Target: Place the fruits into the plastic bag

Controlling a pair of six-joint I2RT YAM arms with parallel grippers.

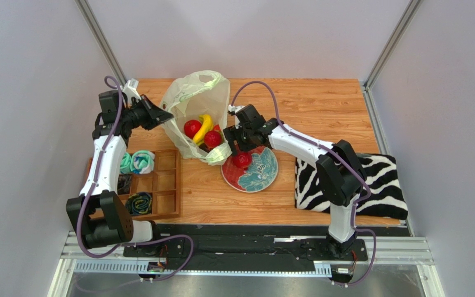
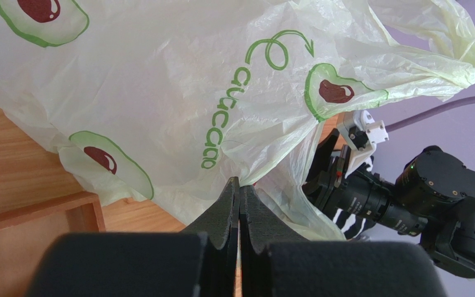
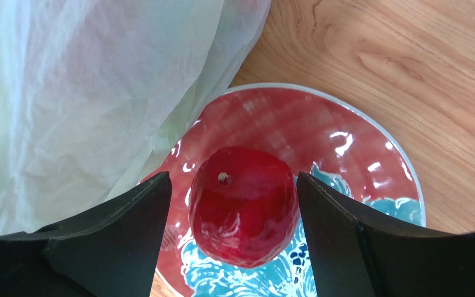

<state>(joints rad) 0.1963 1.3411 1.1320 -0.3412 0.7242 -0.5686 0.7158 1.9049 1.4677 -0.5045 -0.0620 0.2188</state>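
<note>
The plastic bag stands open on the table, pale yellow-green with avocado prints. Inside it show a yellow banana and two red fruits. My left gripper is shut on the bag's edge and holds it up. One red fruit lies on the red-and-teal plate. My right gripper is open just above it, fingers on either side of the fruit, next to the bag's side. The dark oval fruit is partly in view in the bag.
A wooden compartment tray with rolled teal cloth bundles sits at the left. A zebra-striped cloth lies at the right. The plate's rim touches the bag. The right arm's wrist shows behind the bag.
</note>
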